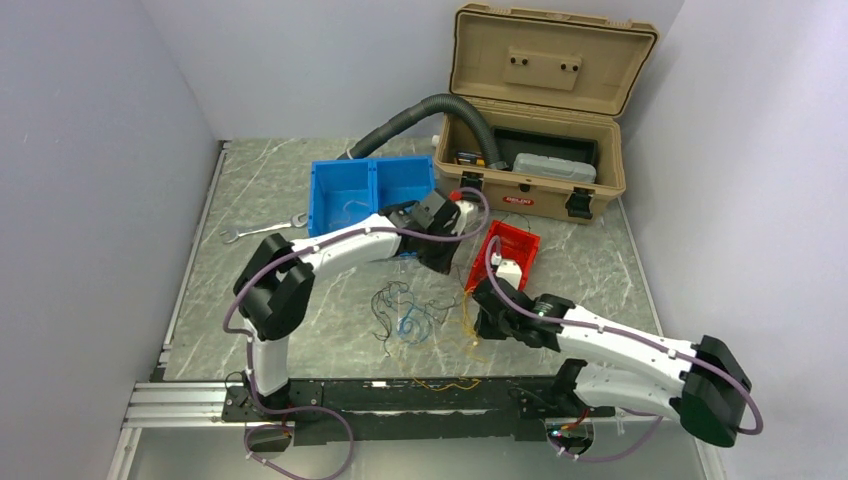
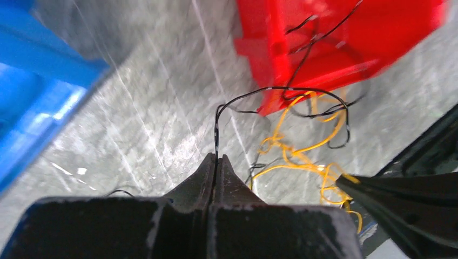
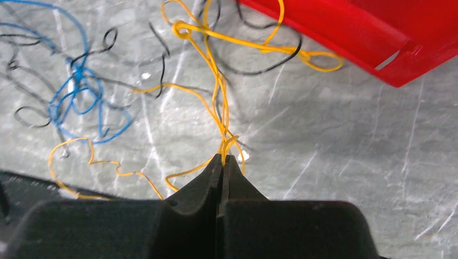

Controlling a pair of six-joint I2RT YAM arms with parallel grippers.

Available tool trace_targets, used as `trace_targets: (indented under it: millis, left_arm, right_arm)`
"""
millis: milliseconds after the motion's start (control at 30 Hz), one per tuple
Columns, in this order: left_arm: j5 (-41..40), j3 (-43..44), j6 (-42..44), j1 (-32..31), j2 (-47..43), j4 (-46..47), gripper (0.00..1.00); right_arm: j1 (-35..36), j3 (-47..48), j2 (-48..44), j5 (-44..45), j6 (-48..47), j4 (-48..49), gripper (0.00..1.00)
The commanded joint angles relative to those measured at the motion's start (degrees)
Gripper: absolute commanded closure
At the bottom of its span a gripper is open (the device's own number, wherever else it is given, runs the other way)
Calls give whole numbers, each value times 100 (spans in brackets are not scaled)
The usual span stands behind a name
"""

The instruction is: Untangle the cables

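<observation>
- Grey marbled tabletop (image 1: 300, 330) between pale walls fills the overhead view, with both arms reaching in from the bottom edge.
- At the centre of that view, just below the middle, the cables (image 1: 410, 315) lie in a loose tangle on the table, between the two wrists.
- Left gripper (image 2: 216, 157): its jaws are pressed together, pinching a black wire (image 2: 281, 89) at the very tips. The wire rises from the tips and arcs right towards the lower edge of the red bin (image 2: 345, 38) at the upper right of the left wrist view. More black strands reach over that bin.
- Right gripper (image 3: 222, 157): jaws also closed tip to tip, clamped on a yellow wire (image 3: 216, 86). This wire climbs to a small loop at the top centre of the right wrist view and crosses a black strand there.
- A blue wire (image 3: 81, 91) is bunched in loops at the upper left of the right wrist view, mixed with thin black strands.
- Overhead, a blue bin (image 1: 370, 185) sits above centre and a wrench (image 1: 262, 230) to its left.
- An open tan toolbox (image 1: 540, 200) stands at the upper right, with a grey corrugated hose (image 1: 420, 112) curving into it.
</observation>
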Motion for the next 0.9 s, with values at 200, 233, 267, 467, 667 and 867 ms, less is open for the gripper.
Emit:
trace_targets:
  millis: [200, 233, 267, 467, 667, 867]
  left_arm:
    - [-144, 1679, 365, 74, -673, -665, 100]
    - [-141, 1752, 377, 76, -696, -657, 100]
    - [-160, 1813, 382, 76, -725, -650, 100]
    - [101, 2164, 379, 119, -723, -545, 100]
    - [510, 2352, 307, 118, -629, -439, 100]
    - [817, 2485, 166, 118, -552, -318, 100]
  right_arm:
    - [695, 52, -673, -892, 151, 107, 100]
    - [932, 128, -571, -804, 207, 192, 100]
    - [1149, 219, -488, -696, 265, 265, 100]
    - [1964, 863, 150, -141, -100, 896, 100]
    - [1938, 1636, -44, 882, -682, 547, 33]
    - [939, 2415, -928, 1684, -826, -902, 30]
